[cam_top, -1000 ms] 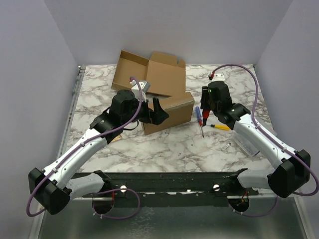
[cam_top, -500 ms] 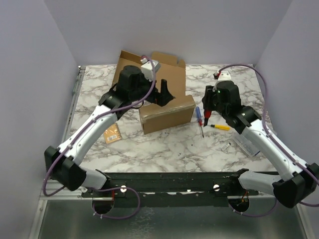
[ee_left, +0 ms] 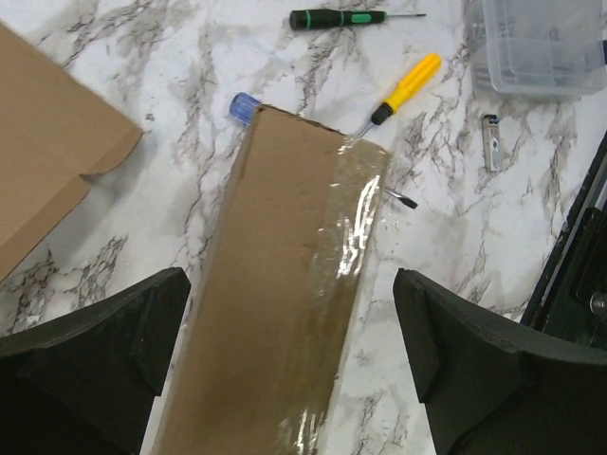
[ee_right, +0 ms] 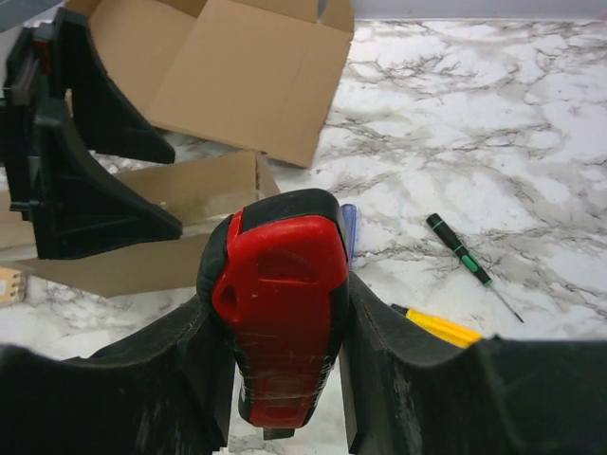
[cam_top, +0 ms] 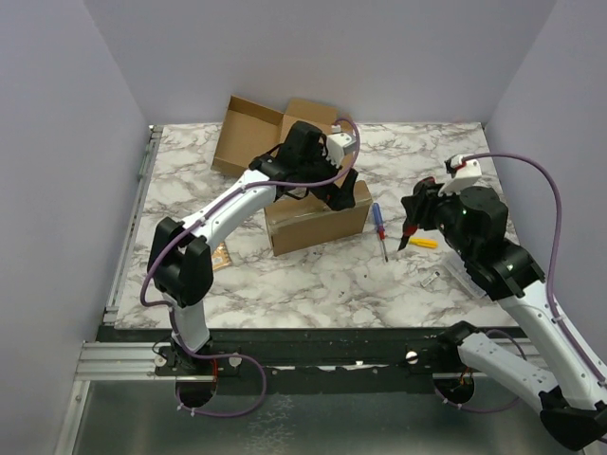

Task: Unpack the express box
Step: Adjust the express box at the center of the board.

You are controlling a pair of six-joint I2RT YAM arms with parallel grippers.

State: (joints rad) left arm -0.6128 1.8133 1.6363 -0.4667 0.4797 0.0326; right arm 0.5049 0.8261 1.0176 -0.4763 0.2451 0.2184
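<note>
So the taped box (ee_left: 285,313) is shut, sitting mid-table, clear tape running down its top, so no clue what's inside. Behind it there's an open box (cam_top: 270,133) with its flaps spread, only bare cardboard showing. A plastic tub (ee_left: 536,43) sits off to the right (can't make out its contents).

The left pincer (ee_left: 289,284) hangs right over the taped box, jaws spread wide on either side of it, not touching. The right pincer (ee_right: 280,318) is clamped on a red knife (ee_right: 283,270), just right of the blue screwdriver (cam_top: 378,220) and above the yellow screwdriver (cam_top: 423,243).

Compared to a second ago, the left arm has swung from the box's near left side to over its far right end. The right arm has pulled back toward the near right.

The orange packet (cam_top: 219,255) has print too small to read.
</note>
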